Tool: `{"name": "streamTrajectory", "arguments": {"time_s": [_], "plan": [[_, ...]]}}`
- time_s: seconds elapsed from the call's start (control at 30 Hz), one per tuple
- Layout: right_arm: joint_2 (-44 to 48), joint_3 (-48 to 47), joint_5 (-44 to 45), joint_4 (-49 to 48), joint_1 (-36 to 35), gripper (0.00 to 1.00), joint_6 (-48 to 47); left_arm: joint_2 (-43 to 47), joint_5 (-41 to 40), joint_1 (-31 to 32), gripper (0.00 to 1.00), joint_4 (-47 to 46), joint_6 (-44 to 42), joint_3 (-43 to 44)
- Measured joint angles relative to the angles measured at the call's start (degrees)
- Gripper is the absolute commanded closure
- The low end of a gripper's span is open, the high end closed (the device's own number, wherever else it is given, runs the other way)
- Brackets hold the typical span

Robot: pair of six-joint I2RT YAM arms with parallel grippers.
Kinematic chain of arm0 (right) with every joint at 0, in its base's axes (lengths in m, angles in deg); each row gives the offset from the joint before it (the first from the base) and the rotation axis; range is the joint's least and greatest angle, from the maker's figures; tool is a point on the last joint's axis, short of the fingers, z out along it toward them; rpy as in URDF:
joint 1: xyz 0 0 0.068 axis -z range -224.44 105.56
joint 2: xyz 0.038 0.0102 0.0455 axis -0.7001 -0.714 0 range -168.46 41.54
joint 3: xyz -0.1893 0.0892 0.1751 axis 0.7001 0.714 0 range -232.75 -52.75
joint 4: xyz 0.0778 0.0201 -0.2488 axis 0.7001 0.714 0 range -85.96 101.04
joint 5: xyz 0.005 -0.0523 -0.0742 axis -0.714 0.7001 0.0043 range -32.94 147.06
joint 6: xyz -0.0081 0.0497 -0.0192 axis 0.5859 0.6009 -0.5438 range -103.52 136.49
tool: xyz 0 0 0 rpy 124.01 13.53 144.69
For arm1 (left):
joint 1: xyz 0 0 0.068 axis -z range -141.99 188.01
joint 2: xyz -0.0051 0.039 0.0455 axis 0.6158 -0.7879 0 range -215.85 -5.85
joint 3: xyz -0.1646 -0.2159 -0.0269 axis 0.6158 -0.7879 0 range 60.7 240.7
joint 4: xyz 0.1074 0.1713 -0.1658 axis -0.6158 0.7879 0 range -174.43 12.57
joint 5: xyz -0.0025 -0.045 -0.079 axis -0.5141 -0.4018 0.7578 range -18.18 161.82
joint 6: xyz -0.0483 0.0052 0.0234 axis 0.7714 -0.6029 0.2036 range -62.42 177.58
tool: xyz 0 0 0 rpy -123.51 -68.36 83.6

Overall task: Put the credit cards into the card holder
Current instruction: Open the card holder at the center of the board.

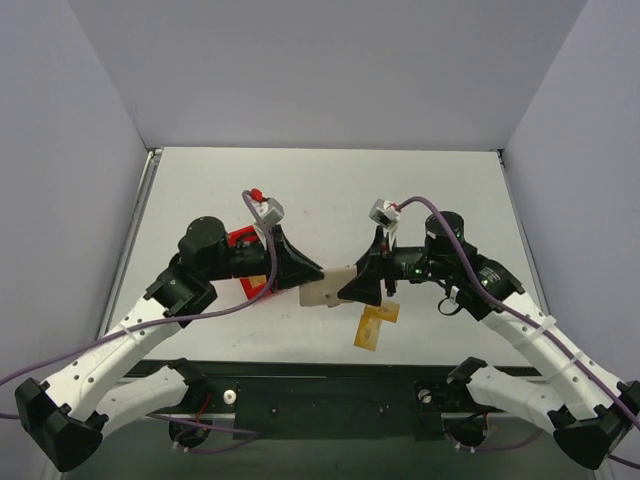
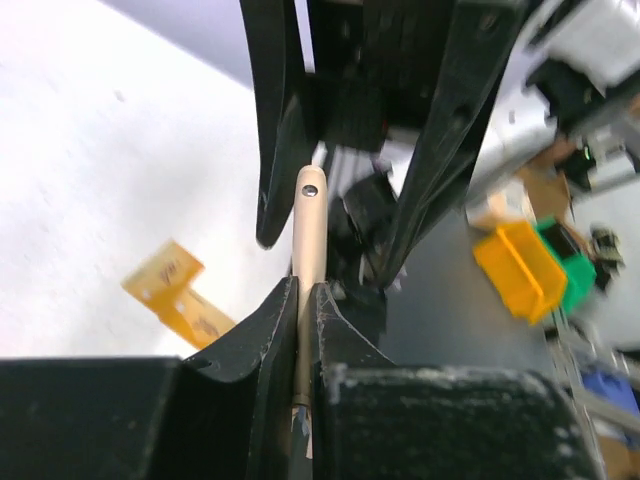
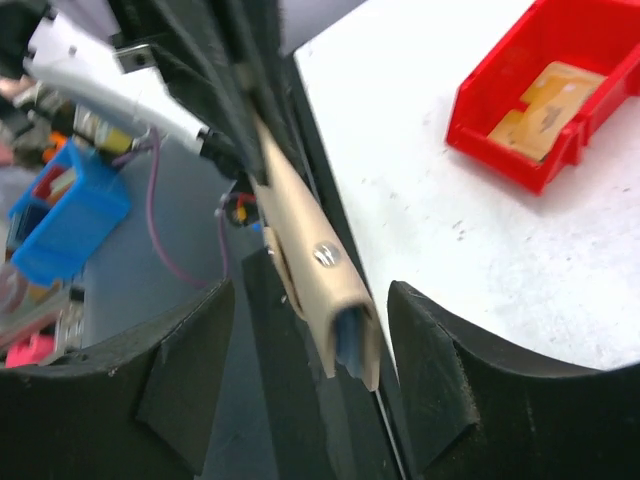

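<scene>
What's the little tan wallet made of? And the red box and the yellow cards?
The card holder looks like soft leather or fake leather: smooth, matte beige, curved at the fold, with a shiny snap. The red bin looks like hard glossy plastic with stiff walls. The credit cards look like thin plastic or card; I cannot tell which.

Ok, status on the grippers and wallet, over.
Left gripper shut on small beige folding wallet. Right gripper open, straddling it. Two orange flat cards loose on white table. Nothing blocking.
</scene>
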Motion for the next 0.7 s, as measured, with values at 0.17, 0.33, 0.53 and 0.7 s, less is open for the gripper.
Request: {"name": "streamTrajectory", "arguments": {"time_s": [0.17,0.33,0.53,0.7], "plan": [[1.6,6.64,4.85,-12.57,2.45,0.41,9.03,4.26,-8.55,-1.36,1.0,-17.64,12.2,-6.05],[1.9,13.33,8.26,-25.2,4.02,0.4,18.08,4.42,-15.52,-2.51,1.0,-35.95,25.4,-16.02],[1.99,18.38,11.56,-40.72,4.07,0.48,27.56,2.1,-19.67,-2.64,1.0,-47.12,34.73,-21.0],[1.84,20.06,13.0,-50.88,4.07,0.68,33.14,3.02,-21.27,-2.64,1.0,-50.21,36.68,-21.11]]}}
